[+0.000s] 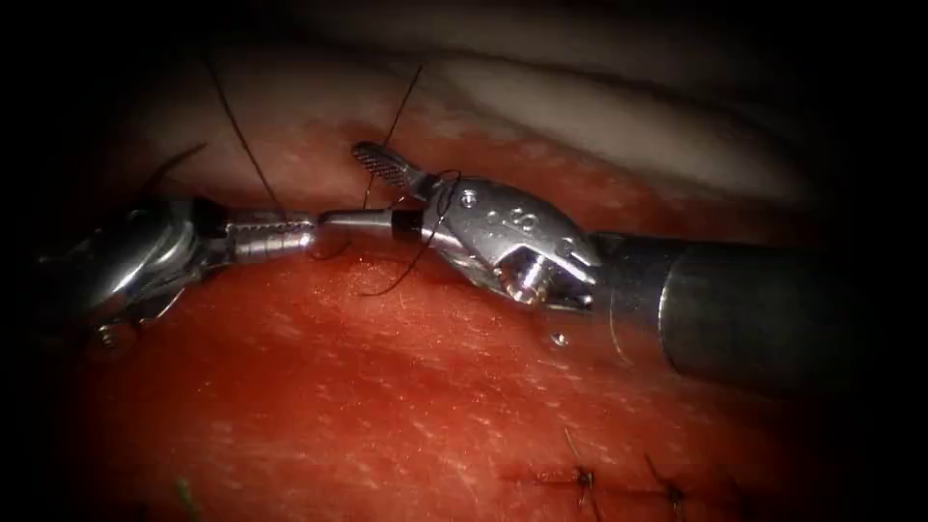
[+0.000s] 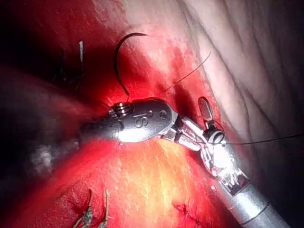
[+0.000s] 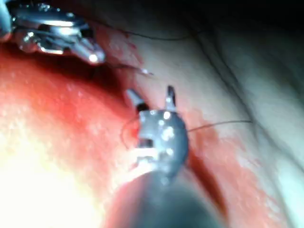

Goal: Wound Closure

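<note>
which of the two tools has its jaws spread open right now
The right arm's tool: one jaw angles up and the other lies level, with thread looped round its wrist. The left arm's tool, coming from the left, has its jaws together.

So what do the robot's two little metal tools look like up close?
Both are shiny silver metal. The right tool has slim jaws with a crosshatched, ridged inner face, a rounded silver wrist with a small screw and engraved marks, then a dark grey round shaft. The left tool has a ribbed silver tip with a row of tiny holes and a bulky shiny wrist.
</note>
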You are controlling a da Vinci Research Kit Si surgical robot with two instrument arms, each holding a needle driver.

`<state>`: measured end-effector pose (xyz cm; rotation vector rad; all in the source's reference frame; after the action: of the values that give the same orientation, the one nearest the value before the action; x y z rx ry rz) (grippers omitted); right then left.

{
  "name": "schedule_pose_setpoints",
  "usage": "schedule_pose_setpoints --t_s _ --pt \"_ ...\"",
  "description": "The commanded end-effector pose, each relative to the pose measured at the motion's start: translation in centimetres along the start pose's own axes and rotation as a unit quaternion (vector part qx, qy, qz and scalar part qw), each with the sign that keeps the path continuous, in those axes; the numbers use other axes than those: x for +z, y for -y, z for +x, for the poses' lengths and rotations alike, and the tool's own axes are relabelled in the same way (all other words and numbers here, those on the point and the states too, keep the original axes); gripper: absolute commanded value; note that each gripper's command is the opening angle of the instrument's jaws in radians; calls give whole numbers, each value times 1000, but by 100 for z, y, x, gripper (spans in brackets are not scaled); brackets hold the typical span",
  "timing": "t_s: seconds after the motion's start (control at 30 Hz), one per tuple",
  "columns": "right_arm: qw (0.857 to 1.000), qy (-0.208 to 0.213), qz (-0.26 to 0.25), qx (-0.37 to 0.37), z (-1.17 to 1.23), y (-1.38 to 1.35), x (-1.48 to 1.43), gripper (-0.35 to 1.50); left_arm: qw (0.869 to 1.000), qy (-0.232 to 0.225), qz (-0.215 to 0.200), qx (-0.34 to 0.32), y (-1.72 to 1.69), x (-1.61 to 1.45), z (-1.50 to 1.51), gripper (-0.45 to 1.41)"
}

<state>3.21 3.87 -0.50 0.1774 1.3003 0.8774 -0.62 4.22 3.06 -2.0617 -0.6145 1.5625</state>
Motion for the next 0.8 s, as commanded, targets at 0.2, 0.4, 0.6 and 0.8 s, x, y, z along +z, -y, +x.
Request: schedule_pose_setpoints --t_s 0.2,0.4,0.6,0.8 --pt "1000 26 10 -3 -16 3 19 94 1000 -1 0 -7 3 16 3 -35" --pt "998 46 34 -5 -27 9 26 84 1000 -7 -9 -20 30 37 33 -35" --pt "998 45 52 -2 -28 14 26 81 1000 4 -20 -24 69 45 39 -35" --pt "995 46 83 -4 -28 21 26 79 999 18 -29 -15 111 41 16 -35"
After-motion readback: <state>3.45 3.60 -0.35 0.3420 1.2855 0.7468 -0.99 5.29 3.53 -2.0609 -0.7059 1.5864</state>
